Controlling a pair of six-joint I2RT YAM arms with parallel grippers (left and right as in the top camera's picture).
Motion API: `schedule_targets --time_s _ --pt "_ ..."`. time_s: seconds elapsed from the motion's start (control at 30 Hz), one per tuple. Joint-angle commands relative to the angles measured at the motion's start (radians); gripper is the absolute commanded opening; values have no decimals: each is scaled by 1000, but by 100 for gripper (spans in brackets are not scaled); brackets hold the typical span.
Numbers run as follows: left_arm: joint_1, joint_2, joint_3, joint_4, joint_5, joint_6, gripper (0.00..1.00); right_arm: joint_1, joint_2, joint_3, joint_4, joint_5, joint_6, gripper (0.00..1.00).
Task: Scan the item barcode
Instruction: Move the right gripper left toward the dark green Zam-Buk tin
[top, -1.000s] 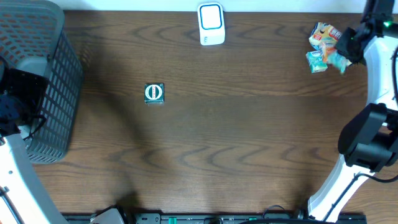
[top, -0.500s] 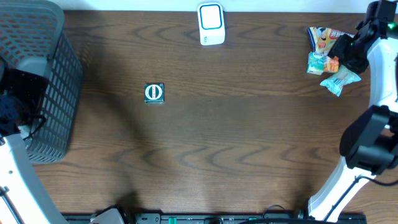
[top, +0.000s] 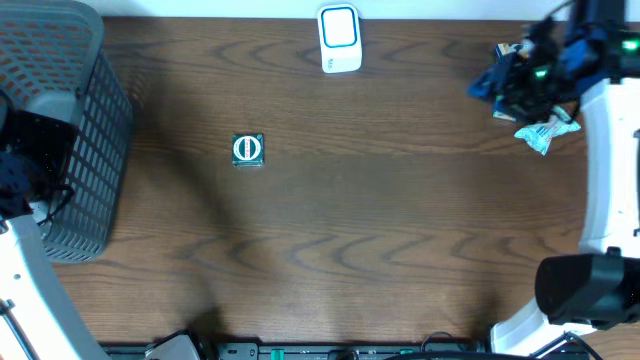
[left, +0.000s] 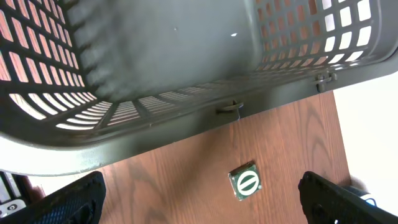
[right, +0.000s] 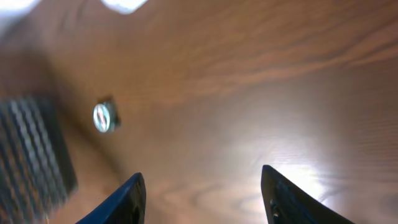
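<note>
Wood-grain table (top: 400, 230) filled the overhead view, brown and bare across its middle. At its left edge stood the dark grey mesh basket (top: 60, 120), and my left arm hung over that basket. From my left wrist the basket's slotted wall (left: 186, 74) took up the upper part of the picture, and my left gripper (left: 205, 202) was spread wide, one finger in each lower corner, with nothing between them. My right arm (top: 600, 150) reached up the right edge to the far right corner, where its head was a dark blur with a green light. My right gripper (right: 202, 196) looked down on bare wood, and its two fingertips (right: 130, 199) stood apart, at a middling width, gripping nothing. The white scanner (top: 340, 38) with its blue-ringed face stood at the middle of the far edge, well apart from both of my hands. The snack packets lay in the far right corner under the blurred head. One pale teal packet (top: 545, 130) rested on the wood just beside it, while the others were mostly hidden, and I could not tell how many there were. Smallest was the green box (top: 247, 149) with a white round mark, lying flat on the open table left of centre, between basket and scanner and touching neither. It also showed from my left wrist (left: 246, 185) and, blurred, from my right (right: 104, 116).
</note>
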Motion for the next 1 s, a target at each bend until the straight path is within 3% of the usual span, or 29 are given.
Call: schedule_targets --time_s 0.0,0.33,0.77,0.8,0.83,0.97 --pt "4 0 3 -3 -6 -2 98 93 -26 2 -12 -14 -51 52" --pt "4 0 3 -3 -6 -2 98 285 -26 2 33 27 -43 54" --pt "4 0 3 -3 -6 -2 98 401 -26 2 84 80 -40 63" --pt "4 0 3 -3 -6 -2 98 407 -26 2 86 81 -40 94" --pt "4 0 3 -3 -6 -2 98 413 -26 2 88 82 -40 99" --pt "4 0 3 -3 -6 -2 98 435 -26 2 93 87 -40 99"
